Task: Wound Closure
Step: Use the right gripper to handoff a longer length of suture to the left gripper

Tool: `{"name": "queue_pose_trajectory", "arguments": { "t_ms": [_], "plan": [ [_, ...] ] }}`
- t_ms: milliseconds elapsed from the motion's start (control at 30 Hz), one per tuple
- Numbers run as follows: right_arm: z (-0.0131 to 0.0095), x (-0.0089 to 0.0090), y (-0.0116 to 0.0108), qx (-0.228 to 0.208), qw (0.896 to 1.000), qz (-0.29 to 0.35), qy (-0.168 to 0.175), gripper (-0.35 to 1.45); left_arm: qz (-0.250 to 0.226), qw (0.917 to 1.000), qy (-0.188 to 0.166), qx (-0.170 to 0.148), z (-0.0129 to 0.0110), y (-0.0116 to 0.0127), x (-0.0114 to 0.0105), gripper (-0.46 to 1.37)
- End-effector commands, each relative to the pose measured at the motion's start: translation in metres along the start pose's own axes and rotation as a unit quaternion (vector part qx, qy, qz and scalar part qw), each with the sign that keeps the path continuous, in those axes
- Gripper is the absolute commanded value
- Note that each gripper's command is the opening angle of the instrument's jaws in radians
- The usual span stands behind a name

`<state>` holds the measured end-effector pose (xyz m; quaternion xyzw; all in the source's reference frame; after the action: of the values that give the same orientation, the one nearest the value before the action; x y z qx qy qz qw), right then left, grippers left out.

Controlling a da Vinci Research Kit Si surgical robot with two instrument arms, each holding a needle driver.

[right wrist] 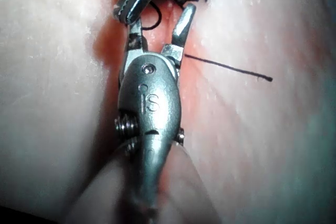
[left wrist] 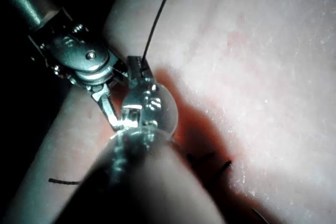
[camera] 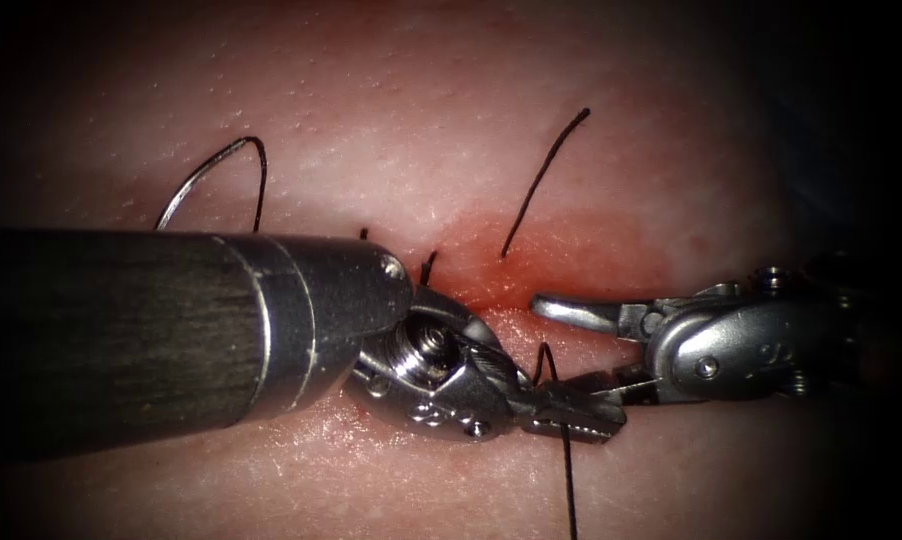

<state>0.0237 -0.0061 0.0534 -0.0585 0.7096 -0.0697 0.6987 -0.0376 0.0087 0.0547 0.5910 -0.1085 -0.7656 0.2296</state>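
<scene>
Two tools meet over the red-stained cut, left tool clamped on the thread, right tool gaping wide and empty, needle lying free on tissue far left, cut thread end beside the wound.

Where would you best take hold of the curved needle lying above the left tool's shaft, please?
Probably on the needle arc's top. It rises free above the tissue, while the left tool shaft hides its lower ends. Coming from above looks clearest. The left tool's jaws hold thread; the right tool is open, holding nothing.
</scene>
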Motion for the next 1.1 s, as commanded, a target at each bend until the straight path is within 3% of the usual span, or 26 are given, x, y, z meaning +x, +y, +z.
{"name": "queue_pose_trajectory", "arguments": {
  "t_ms": [33,167,233,300,333,367,867,900,933,1000,1100],
  "plan": [
    [0.0000,0.0000,0.0000,-0.001,1.000,0.000,-0.001,0.63,0.000,1.0000,0.000,-0.004,0.0000,0.0001,0.0002,-0.35],
    [0.0001,0.0000,0.0000,-0.002,1.000,0.000,-0.001,0.51,0.000,1.0000,-0.002,-0.004,0.0000,0.0002,0.0006,-0.35],
    [0.0002,0.0000,0.0000,-0.002,1.000,0.000,-0.001,0.16,0.000,1.0000,-0.002,-0.004,0.0000,0.0002,0.0006,-0.35],
    [0.0002,0.0000,0.0000,-0.002,1.000,0.000,-0.001,-0.01,0.000,1.0000,-0.001,-0.004,0.0000,0.0002,0.0006,-0.35],
    [0.0002,0.0000,0.0000,-0.001,1.000,-0.003,-0.001,-0.24,0.000,1.0000,-0.001,-0.004,0.0000,0.0001,0.0005,-0.35],
    [0.0002,0.0001,0.0000,-0.001,1.000,-0.003,-0.001,-0.33,0.000,1.0000,-0.001,-0.004,0.0000,0.0001,0.0005,-0.35],
    [-0.0003,0.0001,0.0001,0.003,1.000,-0.017,0.002,-0.35,-0.009,1.0000,-0.002,-0.003,0.0001,0.0002,0.0003,-0.35],
    [-0.0003,0.0001,0.0002,0.004,1.000,-0.017,0.002,-0.35,-0.009,1.0000,-0.001,-0.004,0.0001,0.0002,0.0004,-0.06],
    [-0.0003,0.0001,0.0002,0.004,1.000,-0.017,0.002,-0.35,-0.018,0.9998,-0.001,-0.003,0.0001,0.0002,0.0004,0.73],
    [-0.0004,0.0000,0.0003,0.003,1.000,-0.016,0.002,-0.35,-0.018,0.9998,-0.002,-0.001,0.0001,0.0002,0.0005,1.07],
    [-0.0004,-0.0003,0.0004,0.004,1.000,-0.016,0.002,-0.35,-0.017,0.9998,0.000,0.004,0.0000,0.0004,0.0008,1.12]
  ]
}}
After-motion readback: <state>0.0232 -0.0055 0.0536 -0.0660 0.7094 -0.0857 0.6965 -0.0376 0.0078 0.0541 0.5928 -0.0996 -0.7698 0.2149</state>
